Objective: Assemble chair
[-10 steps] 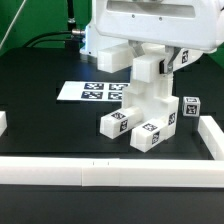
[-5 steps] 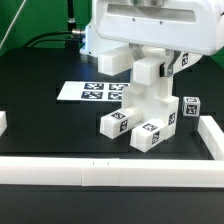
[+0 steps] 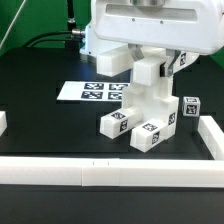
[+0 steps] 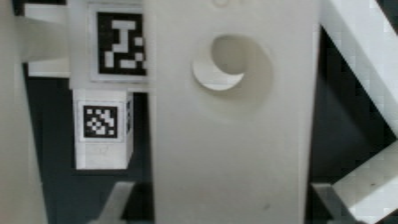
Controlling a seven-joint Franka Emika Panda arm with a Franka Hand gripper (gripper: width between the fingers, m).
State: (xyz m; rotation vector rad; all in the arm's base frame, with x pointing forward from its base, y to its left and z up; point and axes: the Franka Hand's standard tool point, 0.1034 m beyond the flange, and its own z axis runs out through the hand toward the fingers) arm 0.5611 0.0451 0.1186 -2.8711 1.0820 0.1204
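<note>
The chair (image 3: 148, 112) stands partly built at the table's middle right: an upright white stack with tagged leg blocks (image 3: 118, 122) at its foot. A further tagged block (image 3: 192, 108) sits just to the exterior view's right. My gripper (image 3: 150, 82) comes down on the stack from above, under the arm's big white body. In the wrist view a wide white slab (image 4: 231, 110) with a round hole fills the space between my fingers (image 4: 121, 200), and my gripper (image 4: 231, 205) is shut on its two sides. Tagged blocks (image 4: 107, 120) show beside the slab.
The marker board (image 3: 92, 92) lies flat behind the chair, to the exterior view's left. A long white rail (image 3: 100, 174) runs along the front edge and another rail (image 3: 212, 136) on the exterior view's right. A slanted white bar (image 4: 365, 45) crosses the wrist view beside the slab.
</note>
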